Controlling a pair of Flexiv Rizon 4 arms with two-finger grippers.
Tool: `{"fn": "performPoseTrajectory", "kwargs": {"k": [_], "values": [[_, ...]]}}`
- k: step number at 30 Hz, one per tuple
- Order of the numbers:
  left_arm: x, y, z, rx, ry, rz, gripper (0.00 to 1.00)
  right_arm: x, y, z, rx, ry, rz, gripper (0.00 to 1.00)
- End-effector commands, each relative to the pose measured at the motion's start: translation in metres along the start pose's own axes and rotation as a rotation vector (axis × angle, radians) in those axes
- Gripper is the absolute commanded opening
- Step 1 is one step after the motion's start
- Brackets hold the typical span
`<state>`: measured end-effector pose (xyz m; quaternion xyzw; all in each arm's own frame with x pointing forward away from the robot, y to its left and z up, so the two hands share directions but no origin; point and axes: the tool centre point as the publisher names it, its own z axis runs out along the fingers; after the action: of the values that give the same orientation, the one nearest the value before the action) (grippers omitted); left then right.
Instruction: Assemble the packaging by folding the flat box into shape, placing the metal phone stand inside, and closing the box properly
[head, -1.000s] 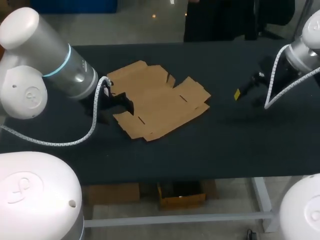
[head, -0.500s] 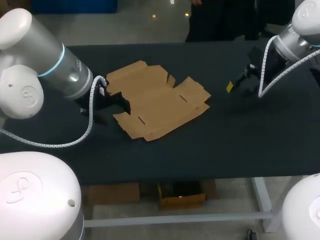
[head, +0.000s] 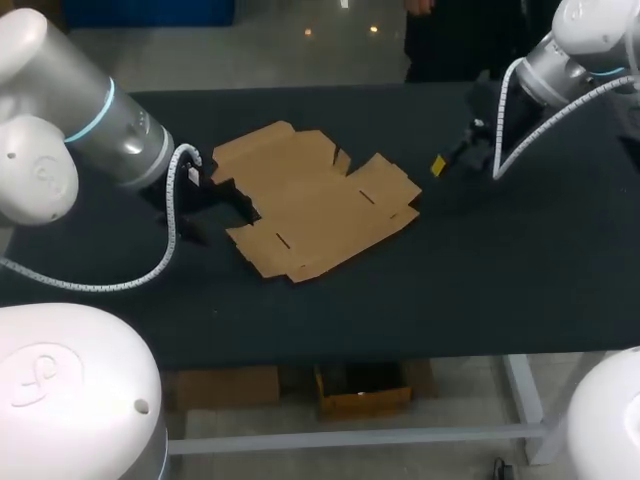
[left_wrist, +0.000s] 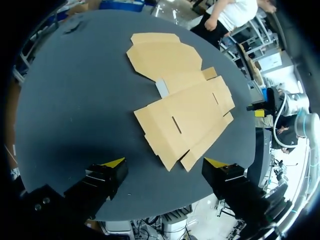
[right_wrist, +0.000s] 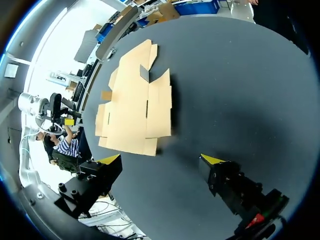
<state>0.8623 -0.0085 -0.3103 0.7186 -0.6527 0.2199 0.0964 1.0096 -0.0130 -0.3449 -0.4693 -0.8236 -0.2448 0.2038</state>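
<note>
A flat brown cardboard box (head: 315, 200) lies unfolded on the black table (head: 420, 290), left of its middle. My left gripper (head: 215, 195) hangs at the box's left edge; in its wrist view (left_wrist: 165, 162) it stands open and empty above the table, with the box (left_wrist: 182, 107) ahead of it. My right gripper (head: 450, 160) hovers to the right of the box, apart from it. It too is open and empty (right_wrist: 161, 160), with the box (right_wrist: 135, 107) ahead. No metal phone stand is in view.
Bare black tabletop surrounds the box on all sides. Each wrist view shows the other arm's gripper beyond the box, the right one (left_wrist: 260, 112) and the left one (right_wrist: 65, 120).
My right gripper has moved left and toward the far side, closing in on the box. My left arm has drawn back a little to the left. The box lies as before.
</note>
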Motion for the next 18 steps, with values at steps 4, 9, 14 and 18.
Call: {"fn": "performPoseTrajectory", "kwargs": {"k": [4, 9, 14, 18], "values": [[-0.001, -0.011, 0.002, -0.021, 0.003, 0.010, 1.00, -0.007, 0.019, 0.013, 0.111, 0.014, -0.050, 1.00], [-0.002, -0.016, 0.003, -0.023, 0.009, 0.014, 1.00, -0.008, 0.030, 0.020, 0.128, 0.030, -0.067, 1.00], [-0.002, -0.023, 0.002, -0.029, 0.012, 0.016, 1.00, -0.008, 0.030, 0.020, 0.128, 0.030, -0.067, 1.00], [-0.002, -0.023, 0.002, -0.029, 0.012, 0.016, 1.00, -0.008, 0.030, 0.020, 0.128, 0.030, -0.067, 1.00]]}}
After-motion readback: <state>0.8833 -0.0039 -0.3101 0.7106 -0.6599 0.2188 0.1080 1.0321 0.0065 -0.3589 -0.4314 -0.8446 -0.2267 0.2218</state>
